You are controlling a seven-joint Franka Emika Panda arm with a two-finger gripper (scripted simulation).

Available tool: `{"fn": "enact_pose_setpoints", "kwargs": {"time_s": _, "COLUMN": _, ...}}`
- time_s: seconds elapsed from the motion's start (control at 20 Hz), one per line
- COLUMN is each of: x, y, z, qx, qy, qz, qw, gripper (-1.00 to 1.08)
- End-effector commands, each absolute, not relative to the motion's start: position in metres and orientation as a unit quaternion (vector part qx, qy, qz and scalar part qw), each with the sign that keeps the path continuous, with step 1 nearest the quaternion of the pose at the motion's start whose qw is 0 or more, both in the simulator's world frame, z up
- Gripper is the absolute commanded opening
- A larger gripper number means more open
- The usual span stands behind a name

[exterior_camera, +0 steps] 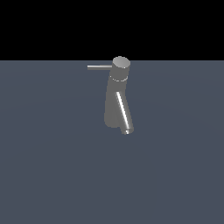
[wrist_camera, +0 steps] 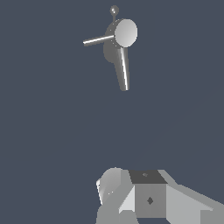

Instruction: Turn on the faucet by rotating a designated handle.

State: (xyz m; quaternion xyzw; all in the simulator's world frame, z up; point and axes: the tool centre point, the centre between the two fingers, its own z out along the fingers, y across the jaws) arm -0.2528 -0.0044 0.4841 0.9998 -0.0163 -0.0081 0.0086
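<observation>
Faucet standing alone, arm well off it

Faucet (exterior_camera: 114,103) planted near the middle of the flat blue-grey floor (exterior_camera: 48,166), seen from the exterior view. Grey, metallic, tapering upward, leaning a touch toward the exterior view's right at the top. Capped by a short cylinder (exterior_camera: 120,63), face tilted up and catching light. Handle (exterior_camera: 99,67) jutting straight out from that cap toward the exterior view's left, thin, level, far slimmer than anything else on the fixture. Spout (exterior_camera: 123,111) slanting down across the front of the column, ending in a bright tip (exterior_camera: 127,131) just above the floor. No arm anywhere in this view.

Over to the wrist view: same fixture (wrist_camera: 114,48) seen from above and from a distance, round cap face (wrist_camera: 126,33) glowing pale, handle (wrist_camera: 98,40) poking sideways, spout (wrist_camera: 124,70) running off as a bright streak. Small knob-like shape (wrist_camera: 114,9) just beyond the cap, too small to identify. Nothing touching handle or spout. Grey and white robot hardware (wrist_camera: 148,197) filling the near edge, well apart from the fixture. Fingers out of sight there, so cannot tell whether spread or pressed together.
</observation>
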Motion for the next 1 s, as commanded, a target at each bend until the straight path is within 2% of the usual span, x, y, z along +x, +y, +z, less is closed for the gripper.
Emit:
{"fn": "enact_pose_setpoints", "kwargs": {"time_s": 0.0, "x": -0.253, "y": -0.004, "z": 0.484, "qx": 1.000, "qy": -0.016, "qz": -0.008, "qw": 0.009, "gripper": -1.00}}
{"fn": "enact_pose_setpoints", "kwargs": {"time_s": 0.45, "x": -0.247, "y": 0.002, "z": 0.473, "qx": 0.999, "qy": -0.044, "qz": 0.000, "qw": -0.002, "gripper": -1.00}}
{"fn": "enact_pose_setpoints", "kwargs": {"time_s": 0.95, "x": -0.225, "y": 0.022, "z": 0.438, "qx": 0.990, "qy": -0.134, "qz": 0.028, "qw": -0.038, "gripper": -1.00}}
